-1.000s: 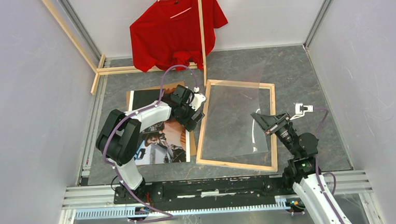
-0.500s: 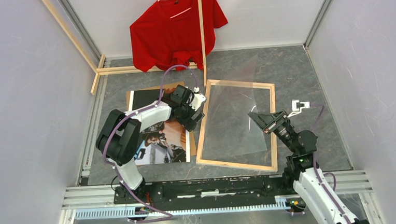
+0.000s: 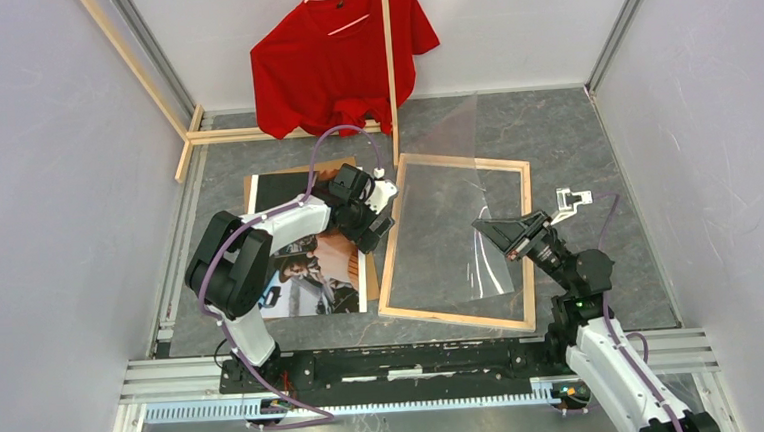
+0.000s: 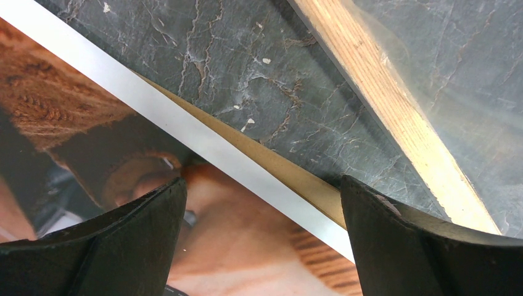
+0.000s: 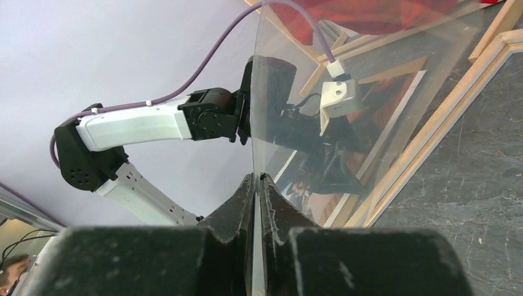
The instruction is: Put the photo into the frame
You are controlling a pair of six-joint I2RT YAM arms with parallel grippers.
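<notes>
Left of centre on the grey stone-patterned tabletop point(image 3: 573, 134), the large rectangular paper print of people in dark, orange and tan tones point(image 3: 312, 275) lies face up on a plain brown cardboard sheet point(image 4: 299, 179). A strip of the cardboard shows past the print's white right border. Just to its right, with bare tabletop between, the large thin rectangular frame of pale bare wood point(image 3: 454, 317) lies flat. The left gripper point(image 3: 371, 235) hangs low over the print's right edge, its two black fingers point(image 4: 123, 246) spread wide and holding nothing; whether they touch the paper cannot be told. The right gripper point(image 5: 258, 185), over the right side of the frame's opening, has its fingers point(image 5: 231, 209) pinched tight on the edge of a clear plastic sheet point(image 3: 460, 161). The sheet stands raised and tilted above the frame, with the left arm point(image 5: 135, 123) visible beside and through it in the right wrist view. At the back of the table a red T-shirt point(image 3: 319, 70) hangs on a pink hanger point(image 3: 346, 25) from a rack of pale wooden poles point(image 3: 389, 65).
</notes>
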